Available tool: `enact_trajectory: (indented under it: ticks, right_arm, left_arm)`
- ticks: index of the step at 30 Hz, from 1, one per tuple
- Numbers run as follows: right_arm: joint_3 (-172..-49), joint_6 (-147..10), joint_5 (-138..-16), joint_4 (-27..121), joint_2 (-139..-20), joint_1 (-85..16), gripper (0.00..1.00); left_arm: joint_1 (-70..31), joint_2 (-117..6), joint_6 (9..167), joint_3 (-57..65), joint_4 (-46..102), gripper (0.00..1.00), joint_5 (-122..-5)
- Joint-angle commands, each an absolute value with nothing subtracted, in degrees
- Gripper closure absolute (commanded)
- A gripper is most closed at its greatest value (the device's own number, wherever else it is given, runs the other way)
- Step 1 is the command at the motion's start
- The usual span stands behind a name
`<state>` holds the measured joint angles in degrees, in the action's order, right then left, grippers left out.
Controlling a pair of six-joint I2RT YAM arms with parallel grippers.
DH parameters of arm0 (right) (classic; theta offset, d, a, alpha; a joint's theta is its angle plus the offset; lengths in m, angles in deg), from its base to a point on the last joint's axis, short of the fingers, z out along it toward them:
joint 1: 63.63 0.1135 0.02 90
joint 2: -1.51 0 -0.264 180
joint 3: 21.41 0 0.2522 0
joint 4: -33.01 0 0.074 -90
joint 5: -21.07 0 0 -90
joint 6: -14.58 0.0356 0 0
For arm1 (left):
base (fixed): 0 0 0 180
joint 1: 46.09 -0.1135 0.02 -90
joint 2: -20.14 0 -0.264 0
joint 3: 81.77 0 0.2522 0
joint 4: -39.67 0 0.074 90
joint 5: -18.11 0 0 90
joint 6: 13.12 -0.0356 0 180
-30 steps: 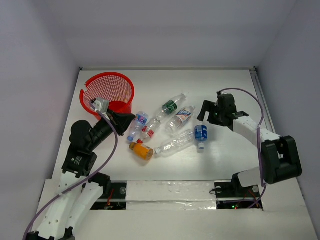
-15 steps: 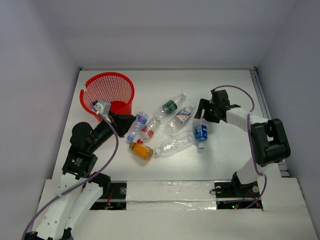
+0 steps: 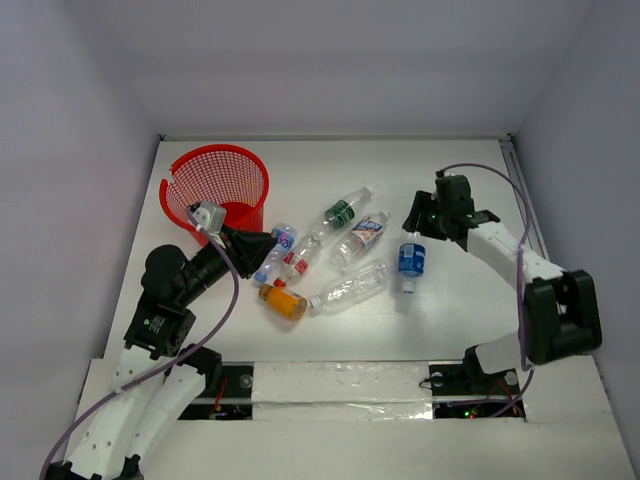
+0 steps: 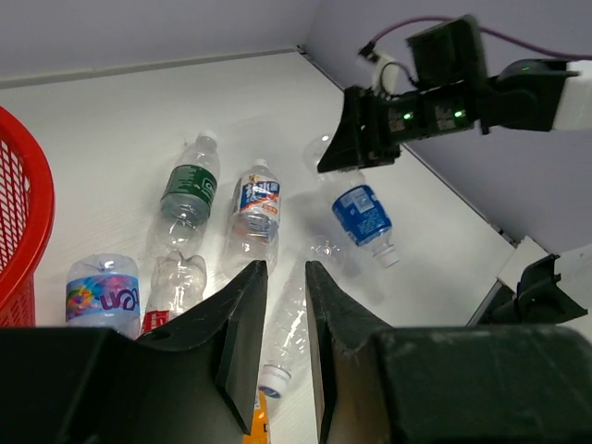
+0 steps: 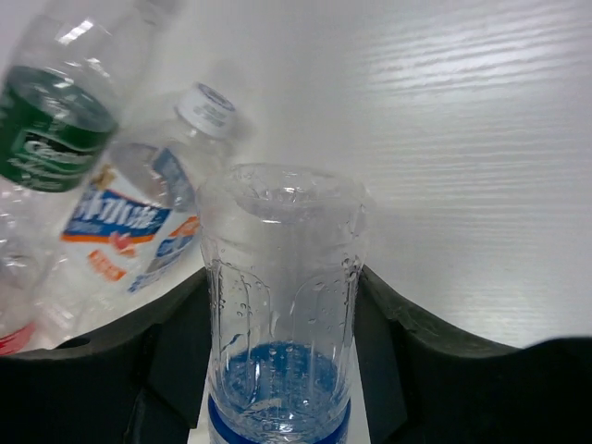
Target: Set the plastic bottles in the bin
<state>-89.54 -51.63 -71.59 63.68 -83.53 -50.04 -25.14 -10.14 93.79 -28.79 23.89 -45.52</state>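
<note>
Right now the right pincer (image 3: 418, 226) is closed around the base end of a blue-labelled bottle (image 3: 411, 260); its wrist view shows a finger pressed to each side of the clear wall, and the bottle hangs cap-down, seemingly just off the surface (image 3: 450, 330). The left pincer (image 4: 285, 277) stands open by a narrow gap with nothing in it, hovering near the bin (image 3: 255, 165) and above the heap of bottles.

The bin sits at the far left, well apart from the held bottle, and looks empty; six other bottles lie between: a green-labelled one (image 3: 340, 214), a red-white one (image 3: 366, 233), a clear crumpled one (image 3: 350, 286), an orange one (image 3: 284, 301) and a pair by the left pincer (image 3: 283, 250).

The grip is probably the weak point; the wall is thin, rounded and beaded with droplets, apparently on the inside, so it could squirm out or buckle if the fingers press unevenly; held at one end, the bottle may swing on a quick move and work loose. The route to the bin crosses the heap and the left arm; a low pass could knock bottles about, and the two arms could meet near the rim; a release short of the rim would leave the bottle back on the surface.
</note>
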Motion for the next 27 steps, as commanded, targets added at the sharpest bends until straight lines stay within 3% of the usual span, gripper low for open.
enact_trajectory:
  ticks: [1, 6, 12, 19, 27]
  right_arm:
    - [-94.0, -51.8, -67.0, 68.1, -74.4, -49.8, 0.54]
    - [-102.4, -50.8, -71.1, 70.2, -66.3, -46.4, 0.55]
    - [-119.4, -46.1, -73.9, 61.5, -71.3, -35.3, 0.57]
    - [-137.7, -40.2, -73.8, 42.9, -89.8, -26.7, 0.57]
    - [-164.3, -38.1, -69.8, 38.5, -116.6, -19.3, 0.57]
  left_arm:
    - [-24.8, -9.7, 93.1, -29.0, 26.0, 0.79, -44.6]
    - [-24.8, -8.8, 93.3, -28.6, 26.0, 0.79, -45.8]
    - [-24.8, -7.9, 93.1, -28.1, 26.0, 0.79, -49.2]
    - [-24.8, -3.8, 93.1, -28.6, 26.7, 0.80, -48.7]
    - [-24.8, -2.6, 92.5, -28.7, 26.9, 0.79, -48.6]
